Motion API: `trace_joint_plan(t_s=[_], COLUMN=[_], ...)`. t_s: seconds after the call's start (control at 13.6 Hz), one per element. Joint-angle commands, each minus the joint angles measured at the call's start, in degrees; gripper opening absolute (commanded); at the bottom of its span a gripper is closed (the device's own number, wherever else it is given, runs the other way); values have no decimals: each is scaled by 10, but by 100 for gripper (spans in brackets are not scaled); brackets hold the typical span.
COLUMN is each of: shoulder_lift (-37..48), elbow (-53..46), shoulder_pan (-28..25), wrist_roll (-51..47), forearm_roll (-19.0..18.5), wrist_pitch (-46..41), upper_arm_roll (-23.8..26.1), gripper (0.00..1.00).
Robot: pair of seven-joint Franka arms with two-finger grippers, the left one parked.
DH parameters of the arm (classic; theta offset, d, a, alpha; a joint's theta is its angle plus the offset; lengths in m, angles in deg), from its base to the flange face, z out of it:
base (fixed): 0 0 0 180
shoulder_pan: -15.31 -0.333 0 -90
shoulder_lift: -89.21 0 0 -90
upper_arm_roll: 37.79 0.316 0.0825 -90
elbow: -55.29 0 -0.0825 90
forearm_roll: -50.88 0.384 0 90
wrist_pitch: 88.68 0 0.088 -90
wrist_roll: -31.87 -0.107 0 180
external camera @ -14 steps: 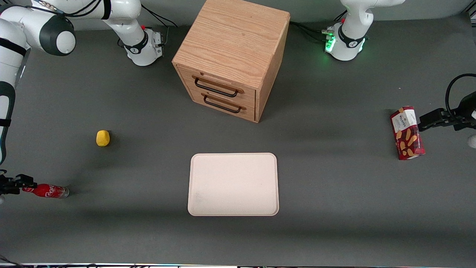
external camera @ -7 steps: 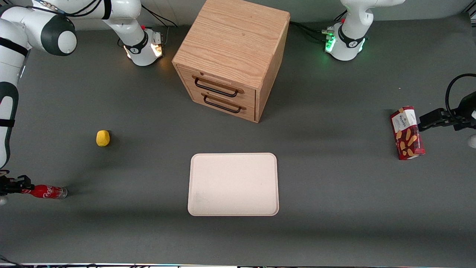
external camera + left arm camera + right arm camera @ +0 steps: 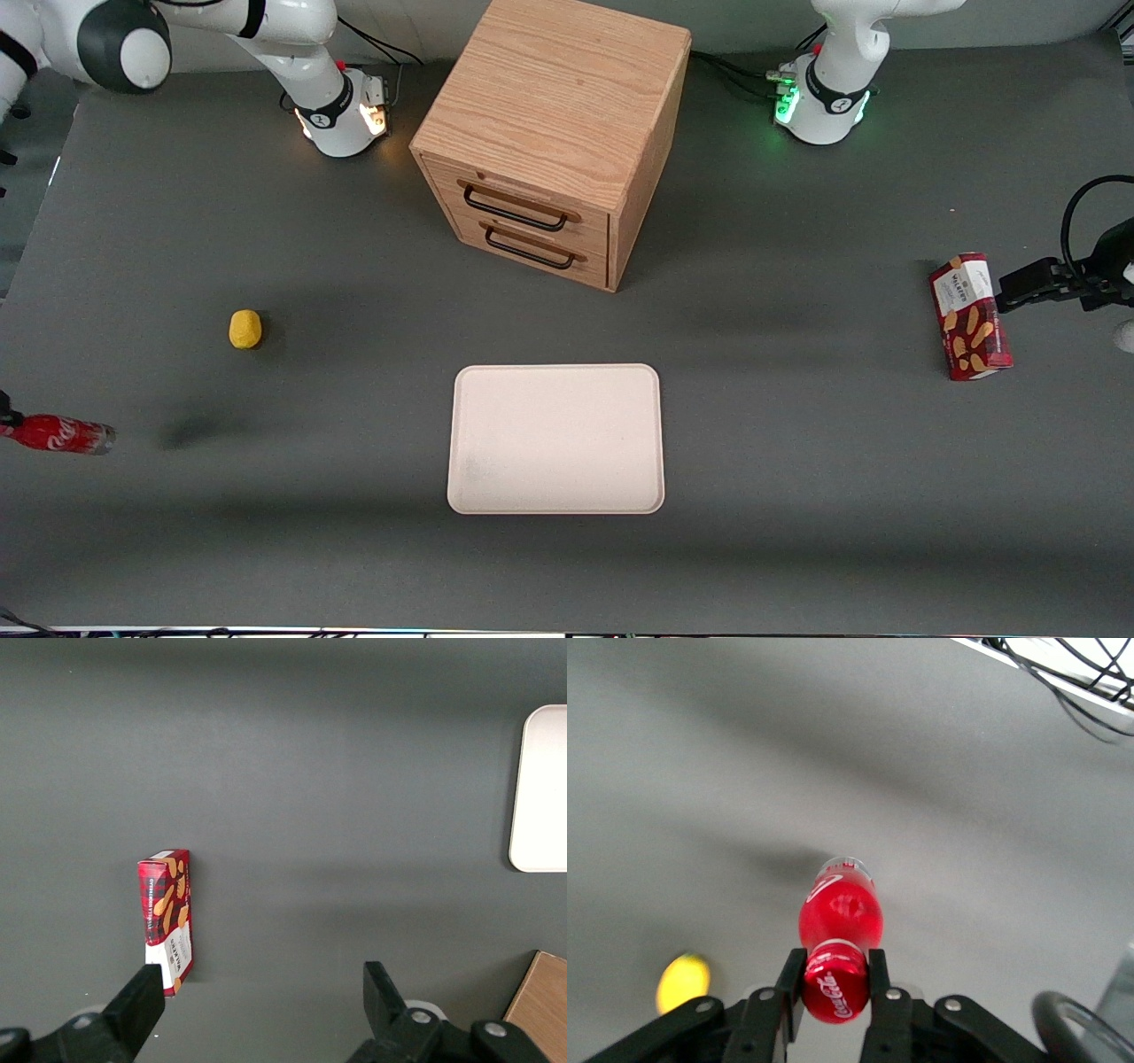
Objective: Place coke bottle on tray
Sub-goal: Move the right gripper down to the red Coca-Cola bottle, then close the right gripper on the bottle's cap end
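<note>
My gripper (image 3: 835, 990) clamps the cap end of the slim red-wrapped coke bottle (image 3: 840, 917), held lifted off the grey table (image 3: 797, 496) at the working arm's edge. White "Coca-Cola" script shows on the cap. The pale cream rectangular tray (image 3: 555, 439) lies well apart, open table between.

Red-capped coke bottle (image 3: 58, 434) held lifted in gripper (image 3: 835, 985); cream tray (image 3: 556, 439) flat.
</note>
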Motion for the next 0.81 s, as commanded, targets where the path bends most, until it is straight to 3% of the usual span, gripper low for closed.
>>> trace_joint_plan(t_s=[0.0, 0.44, 0.73], shoulder_lift=[75, 165, 177], elbow=[21, 21, 22], shoulder_pan=[-18, -31, -115], wrist_roll=[9, 4, -113], forearm_roll=[-10, -19, -17], wrist_pitch=[-57, -132, -165], upper_arm_roll=[-21, -31, -32], gripper=[0, 0, 0])
